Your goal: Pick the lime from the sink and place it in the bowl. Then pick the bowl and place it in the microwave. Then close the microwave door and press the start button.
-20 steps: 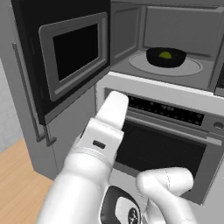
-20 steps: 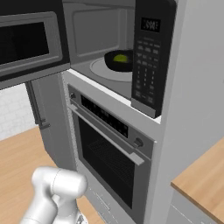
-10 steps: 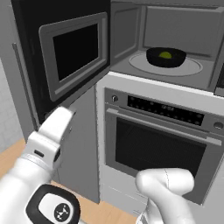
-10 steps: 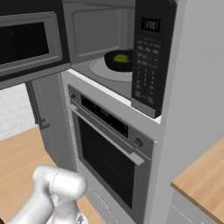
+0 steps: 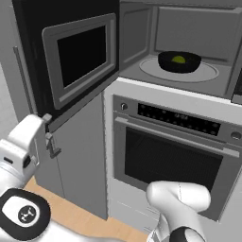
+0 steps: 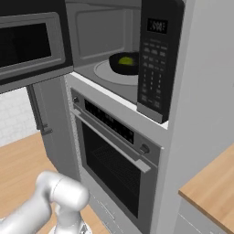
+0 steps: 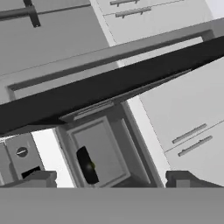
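Lime sits in black bowl on microwave turntable; microwave door swung open, above hand.

- The microwave is open, and its door swings out to the left.
- The black bowl sits on the pale round plate inside, with the green lime in it.
- The dark button panel stands just right of the bowl.
- The big oven is right below.
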